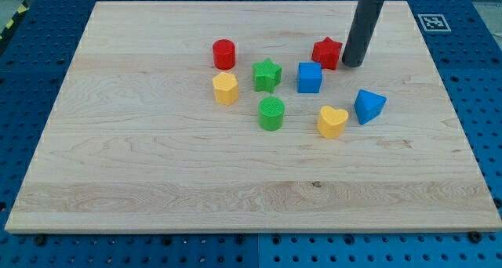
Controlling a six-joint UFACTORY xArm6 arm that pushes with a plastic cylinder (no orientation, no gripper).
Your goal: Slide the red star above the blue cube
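Observation:
The red star (326,52) lies on the wooden board, up and to the right of the blue cube (310,77), close to it. My tip (351,65) stands just to the right of the red star, touching or nearly touching it, and up and right of the blue cube. The dark rod rises from the tip toward the view's top.
A red cylinder (224,54), a yellow hexagon block (225,88), a green star (267,74) and a green cylinder (271,113) lie left of the cube. A yellow heart (332,121) and a blue wedge-like block (369,106) lie below right. The board (157,182) sits on a blue perforated table.

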